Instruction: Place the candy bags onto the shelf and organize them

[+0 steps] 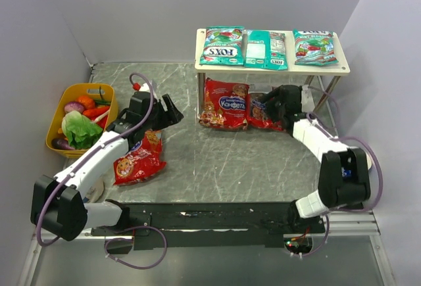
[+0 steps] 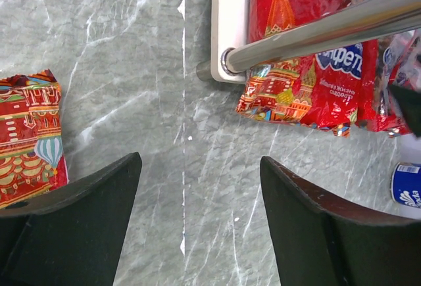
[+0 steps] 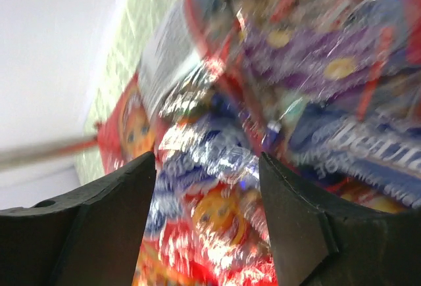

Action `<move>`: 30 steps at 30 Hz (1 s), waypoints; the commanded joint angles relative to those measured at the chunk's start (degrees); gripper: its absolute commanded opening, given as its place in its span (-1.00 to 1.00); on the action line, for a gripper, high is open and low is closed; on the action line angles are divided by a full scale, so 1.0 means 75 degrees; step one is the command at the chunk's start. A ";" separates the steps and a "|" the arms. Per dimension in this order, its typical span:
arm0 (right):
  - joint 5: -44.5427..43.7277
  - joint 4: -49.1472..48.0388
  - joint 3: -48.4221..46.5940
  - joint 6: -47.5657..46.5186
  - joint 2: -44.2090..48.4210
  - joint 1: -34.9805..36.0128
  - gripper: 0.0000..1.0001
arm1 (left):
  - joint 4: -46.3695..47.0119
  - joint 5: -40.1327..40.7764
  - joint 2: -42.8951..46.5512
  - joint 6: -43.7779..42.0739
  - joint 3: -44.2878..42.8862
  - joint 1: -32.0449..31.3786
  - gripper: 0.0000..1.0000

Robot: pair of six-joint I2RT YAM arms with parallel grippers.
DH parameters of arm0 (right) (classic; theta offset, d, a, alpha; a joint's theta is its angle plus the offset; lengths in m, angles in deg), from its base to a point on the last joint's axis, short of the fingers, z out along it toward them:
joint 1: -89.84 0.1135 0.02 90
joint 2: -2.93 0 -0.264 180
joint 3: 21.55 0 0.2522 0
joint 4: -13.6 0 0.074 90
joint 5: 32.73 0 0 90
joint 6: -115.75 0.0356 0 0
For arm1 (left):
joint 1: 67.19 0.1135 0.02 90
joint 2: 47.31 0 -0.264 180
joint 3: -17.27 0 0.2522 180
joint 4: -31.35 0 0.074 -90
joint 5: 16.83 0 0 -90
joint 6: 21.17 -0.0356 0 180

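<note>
Three teal candy bags (image 1: pixel 263 48) lie in a row on top of the shelf (image 1: pixel 342 70). Two red candy bags (image 1: pixel 225 104) sit on its lower tier, and a third red bag (image 1: pixel 139 160) lies left of the shelf. The left gripper (image 2: pixel 200 167) hangs near the shelf's left leg, fingers apart and empty. The right gripper (image 1: pixel 266 105) reaches into the lower tier, fingers apart.

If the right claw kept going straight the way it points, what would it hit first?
Probably the red candy bag on the lower level of the shelf: it fills the view between the open jaws of the right gripper. Blur hides how near.
</note>
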 commanded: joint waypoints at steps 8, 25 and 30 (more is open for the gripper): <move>0.0009 0.0889 0.0863 -0.0418 0.1651 0.0470 0.46 | -0.0030 -0.0038 0.0504 -0.0046 -0.0107 0.0070 0.62; -0.2417 0.1628 -0.0849 -0.2258 0.0655 0.0026 0.36 | -0.0065 -0.0155 0.0704 -0.0023 -0.0013 0.0058 0.62; -0.2418 0.1581 -0.0603 -0.2001 0.0562 -0.0326 0.30 | -0.0041 -0.0178 0.0552 0.0000 -0.0048 0.0058 0.62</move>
